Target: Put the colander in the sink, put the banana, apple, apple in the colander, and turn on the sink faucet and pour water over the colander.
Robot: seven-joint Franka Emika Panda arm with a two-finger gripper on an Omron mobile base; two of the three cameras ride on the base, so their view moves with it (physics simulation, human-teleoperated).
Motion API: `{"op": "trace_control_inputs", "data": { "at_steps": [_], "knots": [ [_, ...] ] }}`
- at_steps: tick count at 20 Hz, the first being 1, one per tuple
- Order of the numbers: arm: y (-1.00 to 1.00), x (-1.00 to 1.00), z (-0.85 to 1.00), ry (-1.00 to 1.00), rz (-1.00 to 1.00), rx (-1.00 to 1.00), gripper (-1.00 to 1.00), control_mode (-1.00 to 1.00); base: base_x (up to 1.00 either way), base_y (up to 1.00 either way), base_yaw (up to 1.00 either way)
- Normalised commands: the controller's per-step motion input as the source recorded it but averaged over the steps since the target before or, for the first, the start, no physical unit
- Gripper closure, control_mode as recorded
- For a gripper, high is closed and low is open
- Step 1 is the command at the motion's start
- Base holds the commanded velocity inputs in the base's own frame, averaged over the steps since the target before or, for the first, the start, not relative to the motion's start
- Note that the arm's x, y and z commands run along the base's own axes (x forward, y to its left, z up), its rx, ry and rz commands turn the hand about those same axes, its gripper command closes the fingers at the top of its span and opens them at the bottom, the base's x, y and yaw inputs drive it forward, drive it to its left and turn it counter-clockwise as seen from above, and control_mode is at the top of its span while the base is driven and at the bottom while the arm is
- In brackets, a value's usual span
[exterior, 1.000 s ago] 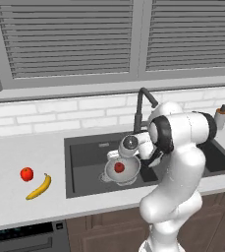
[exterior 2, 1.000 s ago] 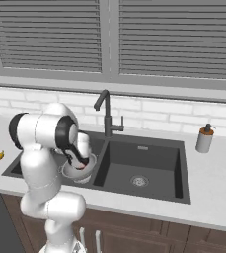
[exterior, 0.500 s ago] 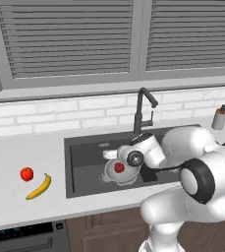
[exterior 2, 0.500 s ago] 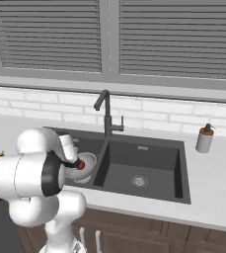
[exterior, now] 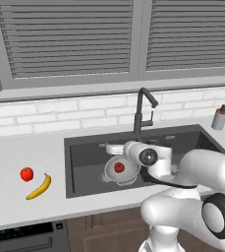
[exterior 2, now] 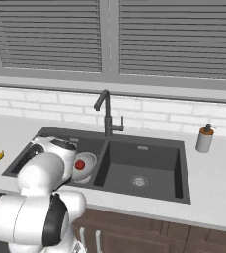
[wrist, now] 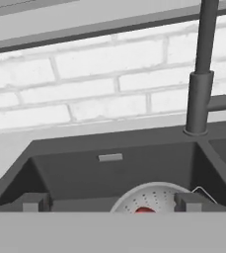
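The colander (exterior: 120, 170) is sitting in the left basin of the sink (exterior: 84, 162), a dark red apple (exterior: 119, 167) resting inside it. From the right base camera the colander (exterior 2: 85, 165) is peeking out from behind the robot's white arm, tucked against the divider between the two basins, the apple (exterior 2: 79, 164) showing as a red spot in the bowl. In the hand camera's frame the colander's perforated rim (wrist: 156, 197) is rising at the bottom edge, a sliver of red apple (wrist: 145, 210) just visible within it.

The gripper (wrist: 109, 202) is hanging over the left basin, near the colander, its two dark fingertips (wrist: 33, 201) standing wide apart and holding nothing.

The faucet (exterior: 142, 110) is standing behind the sink at the divider, its spout angling over the basins; no water is running from it. Its thick grey post (wrist: 201, 99) is filling the right side of the hand camera's frame against the white brick wall.

Out on the counter (exterior: 15, 152) to the left of the sink, the bright red apple (exterior: 27, 173) and the banana (exterior: 39, 187) are lying just beside each other, well apart from the colander. A soap bottle (exterior: 220, 117) is standing on the counter at the sink's far right.
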Motion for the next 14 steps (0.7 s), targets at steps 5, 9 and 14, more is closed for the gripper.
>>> {"op": "trace_control_inputs", "data": {
  "at_steps": [5, 9, 14],
  "knots": [
    [0.34, 0.0, 1.0, 0.46, 0.01, -0.1, -1.0, -1.0, 0.0, 0.0, 0.0],
    [0.31, -0.35, 0.75, 0.46, 0.0, -0.13, -1.0, -1.0, 0.0, 0.0, 0.0],
    [0.36, -0.69, 0.66, 0.45, -0.05, -0.06, -1.0, -1.0, 0.0, 0.0, 0.0]
  ]
}}
